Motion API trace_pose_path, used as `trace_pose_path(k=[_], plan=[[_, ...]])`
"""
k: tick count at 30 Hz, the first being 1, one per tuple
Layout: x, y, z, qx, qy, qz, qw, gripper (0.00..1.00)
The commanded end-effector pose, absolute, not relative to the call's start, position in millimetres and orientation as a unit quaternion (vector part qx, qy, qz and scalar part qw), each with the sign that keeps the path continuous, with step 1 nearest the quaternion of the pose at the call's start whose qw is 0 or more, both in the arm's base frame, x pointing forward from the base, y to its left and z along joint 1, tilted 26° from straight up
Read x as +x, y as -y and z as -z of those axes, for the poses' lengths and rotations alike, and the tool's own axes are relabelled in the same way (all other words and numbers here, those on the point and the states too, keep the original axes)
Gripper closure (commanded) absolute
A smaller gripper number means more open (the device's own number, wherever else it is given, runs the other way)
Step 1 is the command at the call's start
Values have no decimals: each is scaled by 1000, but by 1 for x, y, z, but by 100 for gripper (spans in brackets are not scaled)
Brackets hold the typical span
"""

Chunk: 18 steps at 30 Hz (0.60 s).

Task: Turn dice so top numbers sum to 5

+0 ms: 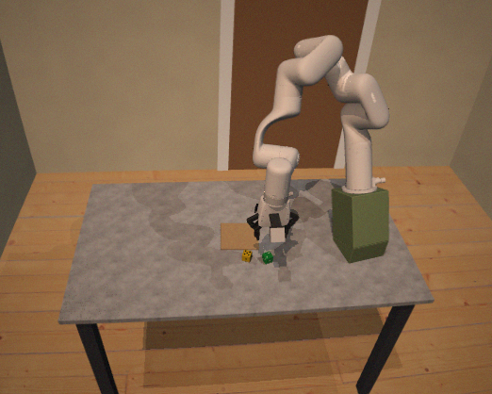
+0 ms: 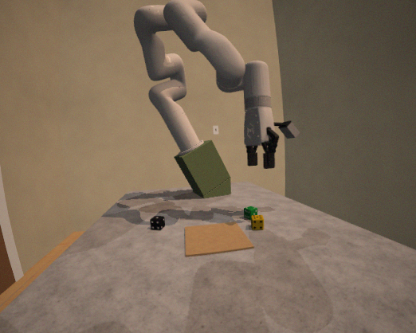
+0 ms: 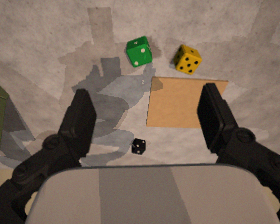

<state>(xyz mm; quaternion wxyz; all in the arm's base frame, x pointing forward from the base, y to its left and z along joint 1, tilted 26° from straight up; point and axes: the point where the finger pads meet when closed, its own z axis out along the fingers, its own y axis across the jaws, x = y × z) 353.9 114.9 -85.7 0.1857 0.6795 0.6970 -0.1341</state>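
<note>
A tan mat [image 2: 217, 238] lies flat on the grey table. A green die [image 2: 250, 212] and a yellow die [image 2: 257, 222] lie on the table just beside one corner of the mat, close together but apart. A black die [image 2: 157, 222] lies on the table off the mat's opposite side. In the wrist view the green die [image 3: 139, 51], the yellow die [image 3: 187, 58], the mat [image 3: 186, 102] and the black die [image 3: 138, 146] all show below. My gripper [image 2: 260, 159] is open and empty, well above the table over the mat's edge near the green die. It also shows in the wrist view [image 3: 147, 100].
The arm's green base block [image 1: 360, 222] stands on the table to the right of the mat. The arm hides the black die in the top view.
</note>
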Motion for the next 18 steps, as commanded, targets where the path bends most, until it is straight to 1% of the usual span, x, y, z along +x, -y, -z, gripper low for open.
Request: trace_pose_path(k=[1, 5, 18], plan=[[351, -100, 81, 623, -748, 147, 174, 0], [347, -87, 77, 571, -789, 158, 164, 0], [346, -86, 77, 569, -790, 159, 163, 0]])
